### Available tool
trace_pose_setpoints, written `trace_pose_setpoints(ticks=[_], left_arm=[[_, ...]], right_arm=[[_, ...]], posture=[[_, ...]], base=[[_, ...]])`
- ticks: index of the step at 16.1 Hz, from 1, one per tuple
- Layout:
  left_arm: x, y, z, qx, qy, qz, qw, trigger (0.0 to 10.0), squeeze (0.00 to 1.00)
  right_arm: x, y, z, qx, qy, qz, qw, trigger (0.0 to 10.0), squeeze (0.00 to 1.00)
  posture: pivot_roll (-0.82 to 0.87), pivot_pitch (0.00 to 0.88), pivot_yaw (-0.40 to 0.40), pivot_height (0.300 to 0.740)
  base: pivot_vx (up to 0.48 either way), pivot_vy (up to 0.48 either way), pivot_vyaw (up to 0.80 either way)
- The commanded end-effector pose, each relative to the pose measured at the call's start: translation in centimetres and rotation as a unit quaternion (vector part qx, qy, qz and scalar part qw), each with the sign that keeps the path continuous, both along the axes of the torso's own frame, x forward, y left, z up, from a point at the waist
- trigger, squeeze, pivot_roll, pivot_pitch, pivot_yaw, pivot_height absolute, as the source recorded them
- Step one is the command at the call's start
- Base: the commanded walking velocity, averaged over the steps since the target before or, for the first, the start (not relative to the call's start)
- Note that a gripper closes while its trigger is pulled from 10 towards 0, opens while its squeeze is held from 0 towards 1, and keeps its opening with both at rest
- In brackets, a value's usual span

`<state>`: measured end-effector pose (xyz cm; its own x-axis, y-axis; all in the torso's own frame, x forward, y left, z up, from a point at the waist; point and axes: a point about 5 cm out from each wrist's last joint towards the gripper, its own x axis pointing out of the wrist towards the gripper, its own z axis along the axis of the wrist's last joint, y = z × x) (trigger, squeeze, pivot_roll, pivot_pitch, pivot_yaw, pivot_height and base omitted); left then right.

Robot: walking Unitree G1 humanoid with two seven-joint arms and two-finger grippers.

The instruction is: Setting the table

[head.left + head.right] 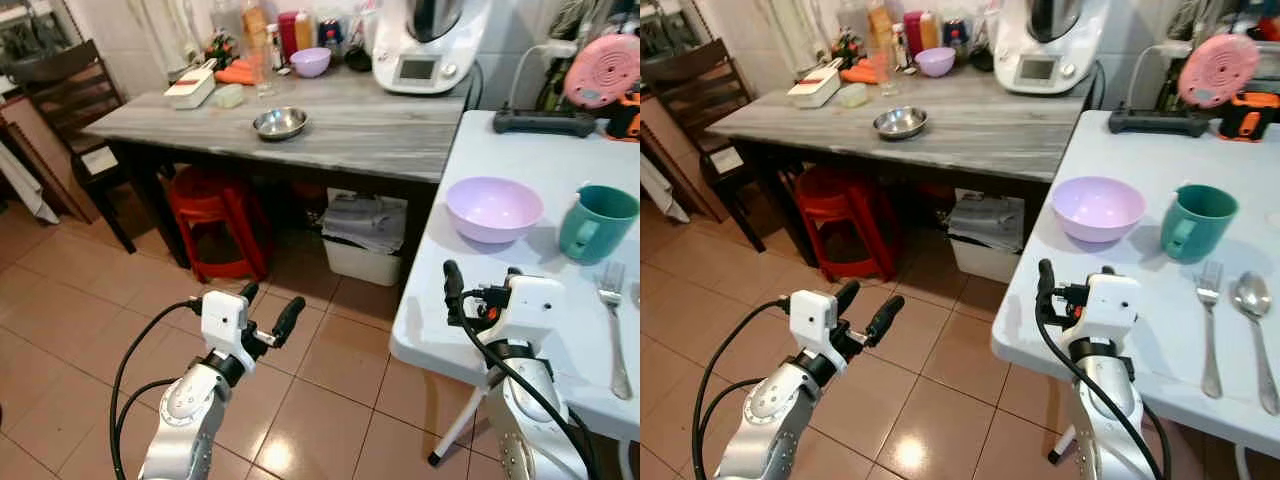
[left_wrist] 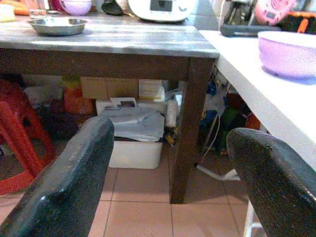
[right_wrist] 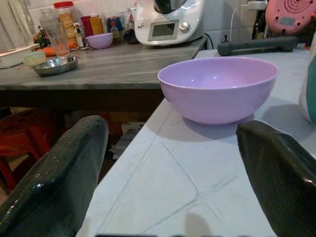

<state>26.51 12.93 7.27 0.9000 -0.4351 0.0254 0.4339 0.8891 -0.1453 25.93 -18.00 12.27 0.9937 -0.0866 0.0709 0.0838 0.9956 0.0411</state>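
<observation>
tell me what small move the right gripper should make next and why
Probably ease the right gripper forward toward the lilac plastic bowl. Its fingers are open, empty, low over the white folding table edge, and the bowl sits directly ahead in the right wrist view, untouched. The teal mug stands close beside it, so approach straight.

Bare white worktop (image 1: 1120, 330) lies open before the right end effector (image 1: 1076, 290) — ahead, a purple bowl (image 1: 1098, 208) and green mug (image 1: 1196, 222) block it, apparently just apart.

white table (image 1: 1120, 160) bears lilac bowl (image 1: 1098, 207), teal mug (image 1: 1196, 222), fork (image 1: 1210, 330), spoon (image 1: 1255, 335).
</observation>
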Motion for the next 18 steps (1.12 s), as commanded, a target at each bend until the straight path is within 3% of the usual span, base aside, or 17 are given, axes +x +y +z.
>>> trace_pose_setpoints(ticks=[1,9,18], left_arm=[[0.1,0.4,0.3,-0.003,-0.004,-0.001,1.0,10.0,0.0],[0.1,0.0,0.3,-0.012,-0.003,-0.011,1.0,10.0,0.0],[0.0,-0.1,-0.1,-0.014,0.006,0.003,1.0,10.0,0.0]], right_arm=[[0.1,0.4,0.6,-0.005,-0.014,0.005,1.0,10.0,0.0],[0.4,0.5,0.3,-0.001,-0.01,0.01,1.0,10.0,0.0],[1.2,1.8,1.1,-0.053,-0.016,0.09,0.994,10.0,0.0]], posture=[[-0.06,0.0,0.11,0.74],[-0.06,0.0,0.102,0.74],[-0.06,0.0,0.095,0.74]], base=[[0.251,0.0,-0.8],[0.276,0.0,-0.66],[0.0,0.0,0.0]])
